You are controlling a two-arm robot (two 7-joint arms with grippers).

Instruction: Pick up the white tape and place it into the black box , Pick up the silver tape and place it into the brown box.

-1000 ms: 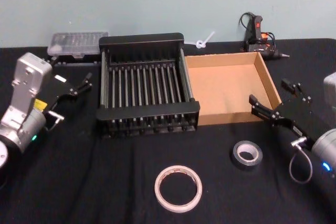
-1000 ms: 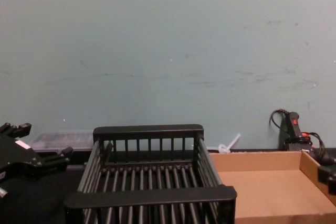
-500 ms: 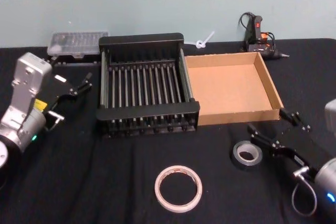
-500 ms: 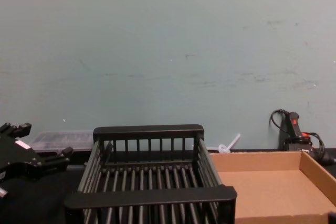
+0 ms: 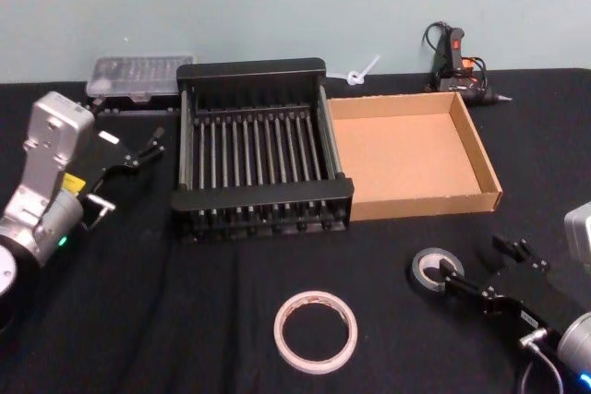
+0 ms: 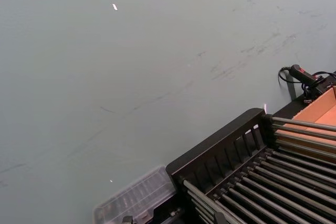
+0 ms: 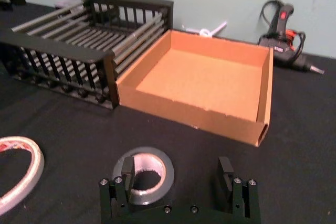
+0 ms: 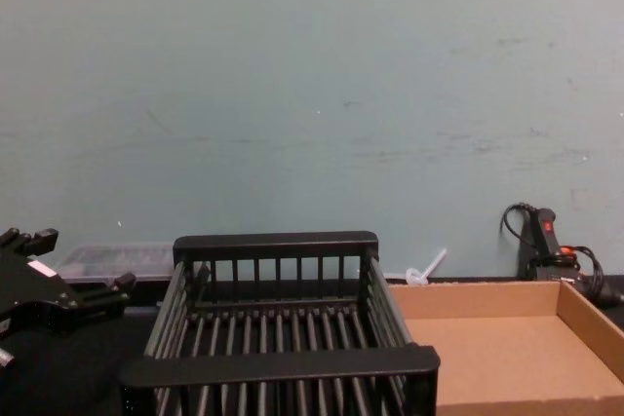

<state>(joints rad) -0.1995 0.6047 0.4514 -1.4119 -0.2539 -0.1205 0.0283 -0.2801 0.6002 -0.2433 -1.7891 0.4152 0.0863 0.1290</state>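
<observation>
Since a second ago the right gripper point(image 5: 485, 270) has dropped from beside the cardboard box's front corner down to the table, and now sits low at the small grey-silver roll of tape point(image 5: 434, 269), while the left gripper point(image 5: 138, 148) has stayed parked to the left of the crate. In the head view the right gripper's fingers are spread, one fingertip at the silver tape's right edge, the other out to the right on bare cloth; the roll lies flat on the black tablecloth point(image 5: 129, 320), in front of the shallow tan cardboard box point(image 5: 480, 149). The wide flat white roll of tape with red marks point(image 5: 314, 330) lies flat nearer the robot, well apart from the silver roll, in front of the black slatted plastic crate point(image 5: 263, 196), which touches the cardboard box's left wall. The left gripper's fingers stand apart, holding nothing. In the left wrist view the crate's back rim point(image 6: 218, 148) shows with a clear plastic case point(image 6: 134, 200) to the left of it. In the right wrist view one open finger point(image 7: 127, 170) stands in front of the silver tape's left side and the other beside it on the cloth. In the chest view the left gripper point(image 8: 73, 284) hangs open left of the crate point(image 8: 278, 362).
</observation>
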